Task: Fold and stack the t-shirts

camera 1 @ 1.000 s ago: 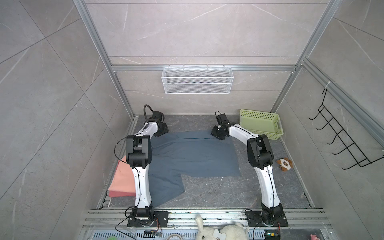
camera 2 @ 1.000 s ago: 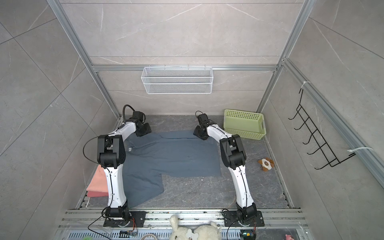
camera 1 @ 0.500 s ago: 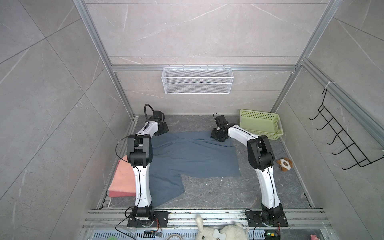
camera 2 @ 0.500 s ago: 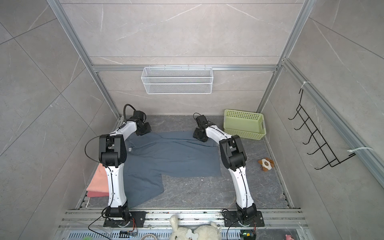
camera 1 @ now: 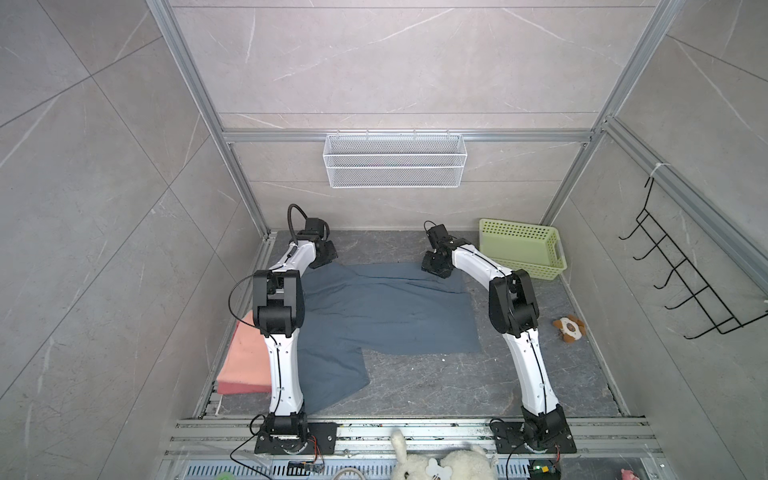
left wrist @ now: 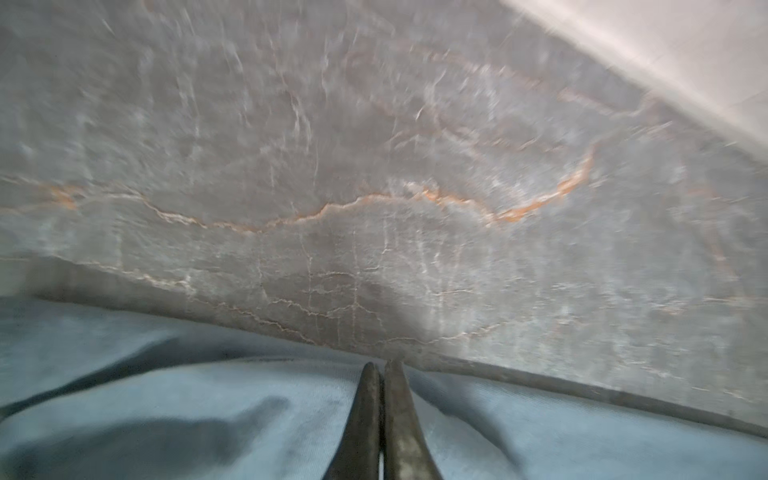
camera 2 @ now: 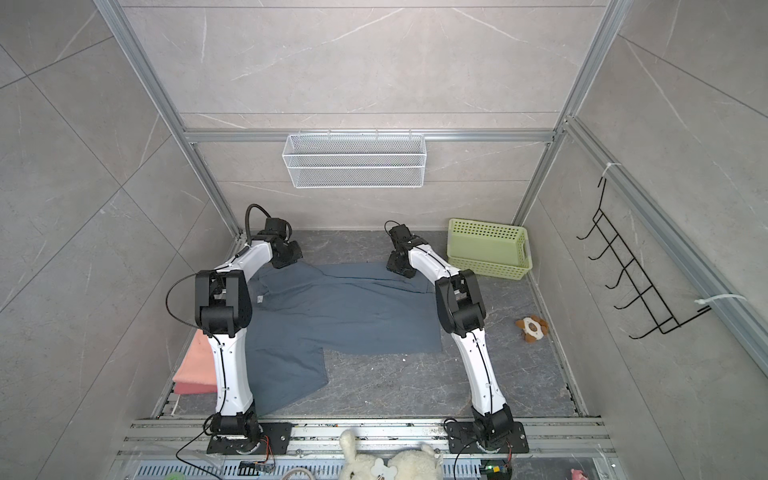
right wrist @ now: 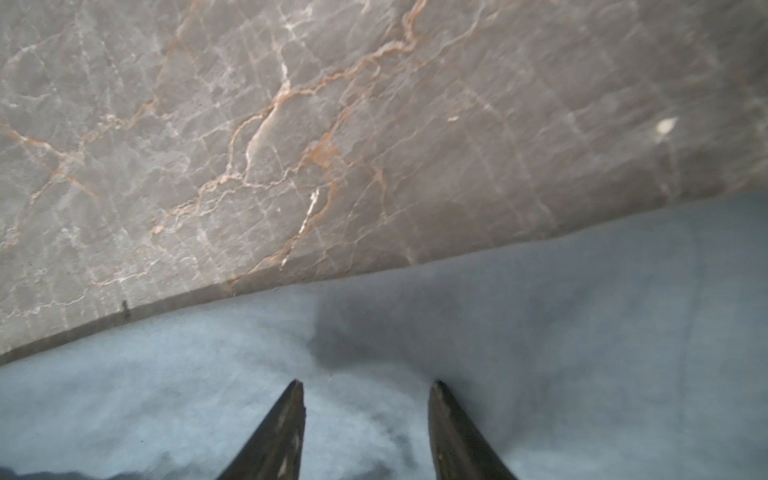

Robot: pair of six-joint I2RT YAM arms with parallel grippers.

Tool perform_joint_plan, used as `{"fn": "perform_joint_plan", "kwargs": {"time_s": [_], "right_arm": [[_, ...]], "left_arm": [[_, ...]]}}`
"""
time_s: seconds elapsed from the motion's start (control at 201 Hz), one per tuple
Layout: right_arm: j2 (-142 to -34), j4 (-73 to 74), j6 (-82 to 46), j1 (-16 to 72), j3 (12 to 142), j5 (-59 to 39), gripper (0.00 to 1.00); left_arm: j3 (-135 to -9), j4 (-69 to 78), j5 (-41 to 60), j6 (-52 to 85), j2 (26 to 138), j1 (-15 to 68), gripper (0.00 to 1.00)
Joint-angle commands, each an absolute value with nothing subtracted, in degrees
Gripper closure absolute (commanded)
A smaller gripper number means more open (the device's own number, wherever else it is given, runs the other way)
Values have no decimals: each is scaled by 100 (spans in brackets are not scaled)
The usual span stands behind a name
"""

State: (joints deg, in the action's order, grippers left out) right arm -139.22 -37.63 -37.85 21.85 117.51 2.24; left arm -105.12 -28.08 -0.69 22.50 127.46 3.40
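Observation:
The large slate blue-grey t-shirt (camera 1: pixel 386 316) (camera 2: pixel 345 316) lies spread flat on the dark marble floor, one sleeve reaching toward the front left. Folded salmon-pink t-shirts (camera 1: pixel 245 361) (camera 2: pixel 193 370) sit at the left edge, partly behind the left arm. My left gripper (camera 1: pixel 320 262) (camera 2: pixel 286 261) (left wrist: pixel 382 365) is down at the shirt's far left edge, fingers pressed together with blue cloth beneath them. My right gripper (camera 1: pixel 434 268) (camera 2: pixel 399 268) (right wrist: pixel 365 384) is open over the shirt's far right edge, cloth lying between its fingers.
A pale green perforated basket (camera 1: pixel 521 249) stands at the back right, close to the right arm. A small brown-and-white plush toy (camera 1: pixel 569 328) lies on the floor at the right. A white wire basket (camera 1: pixel 395 166) hangs on the back wall; a black hook rack (camera 1: pixel 685 291) is on the right wall.
The left gripper has closed at the shirt's far left edge. The right arm has barely moved and its fingers stay apart.

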Motion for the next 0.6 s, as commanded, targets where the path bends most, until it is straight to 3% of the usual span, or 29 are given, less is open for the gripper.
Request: {"fn": "perform_joint_plan", "kwargs": {"time_s": [0.0,0.279,0.418,0.453,0.518,0.597], "right_arm": [[-14097,-3990,-3751,2071,11911,368,50],[-14177,-3938,-3919,1951,11879,307,50],[-14143,-3990,-3920,1947,11825,358,50],[-14129,-3991,-3920,1940,11792,369,50],[-14130,-3990,-3920,1936,11752,369,50],[-14133,-4038,-3923,1924,11783,365,50]], "left_arm": [[-10423,-2554,156,2208,11962,350,100],[-9421,-2854,519,1828,10924,351,100],[-8711,-3369,1293,1622,10195,360,100],[-8595,-3556,1598,1560,10055,368,89],[-8424,-3831,1825,1498,9840,382,58],[-8248,-3788,1698,1455,9636,386,49]]}}
